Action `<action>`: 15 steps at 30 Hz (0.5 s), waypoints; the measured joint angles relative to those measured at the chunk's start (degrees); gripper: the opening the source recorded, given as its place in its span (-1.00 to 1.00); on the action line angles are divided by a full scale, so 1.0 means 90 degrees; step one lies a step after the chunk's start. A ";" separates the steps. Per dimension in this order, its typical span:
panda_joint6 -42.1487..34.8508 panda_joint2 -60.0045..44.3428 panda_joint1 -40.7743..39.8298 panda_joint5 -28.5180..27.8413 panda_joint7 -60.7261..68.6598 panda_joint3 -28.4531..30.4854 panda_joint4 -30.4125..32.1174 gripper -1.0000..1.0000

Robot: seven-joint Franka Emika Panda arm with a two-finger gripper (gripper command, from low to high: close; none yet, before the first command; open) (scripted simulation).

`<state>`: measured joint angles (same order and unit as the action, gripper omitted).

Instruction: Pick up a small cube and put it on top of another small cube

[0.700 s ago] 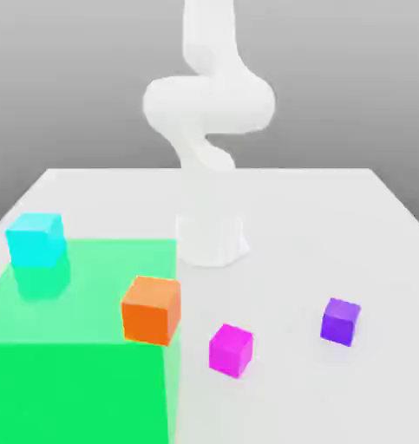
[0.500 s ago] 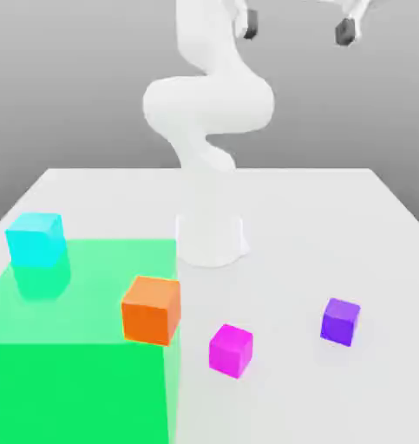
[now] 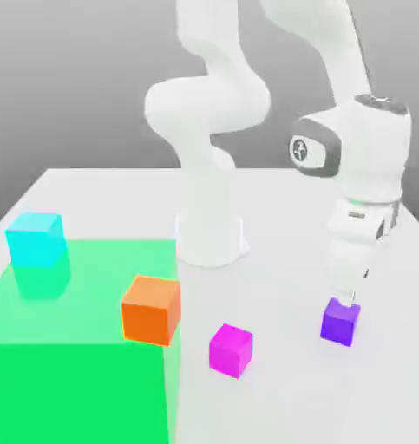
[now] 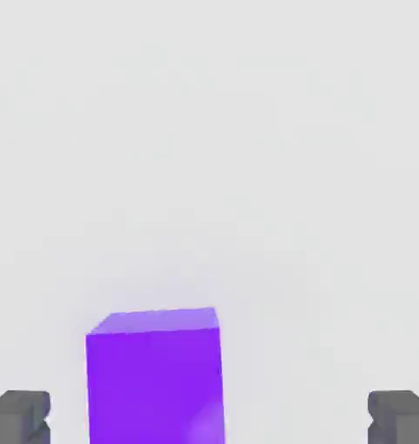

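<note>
Two dark fingertips (image 4: 18, 416) stand wide apart on either side of the purple cube (image 4: 154, 377) in the hand view, so the hand (image 3: 344, 299) is spread wide and holds nothing. In the exterior view it hangs straight above that cube (image 3: 340, 322), close over its top face.

To do this step well, I judge the hand should sink vertically until the pads flank the cube's side faces. The cube sits nearer one fingertip than the other, so a small sideways correction before closing would keep it from being shoved across the surface (image 3: 273, 217).

Outward from there, the purple cube lies toward the near edge of the surface, on the exterior view's right. The magenta cube (image 3: 230, 349) rests near it, toward the exterior view's left and a little closer to the near edge, with bare surface between them. That gap gives a free path for the carry once the cube is lifted.

Further left, the orange cube (image 3: 151, 310) sits at the border of the green zone (image 3: 82, 373), and the cyan cube (image 3: 36, 240) stands well apart near the left edge. Neither crowds the route.
</note>
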<state>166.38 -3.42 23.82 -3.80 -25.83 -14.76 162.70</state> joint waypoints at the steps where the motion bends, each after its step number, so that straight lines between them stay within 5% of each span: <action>1: 0.0182 -0.0233 0.0111 -0.0231 -0.0160 0.0154 -0.0029 0.00; 5: 0.0921 -0.1152 0.0850 -0.0938 -0.0675 0.1054 -0.0189 0.00; 6: 0.1036 -0.1291 0.0954 -0.1026 -0.0740 0.1181 -0.0214 -1.00; 15: 0.0743 -0.0934 0.0714 -0.0776 -0.0558 0.0872 -0.0146 -1.00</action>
<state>173.07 -11.83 30.24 -10.79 -30.85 -6.91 161.39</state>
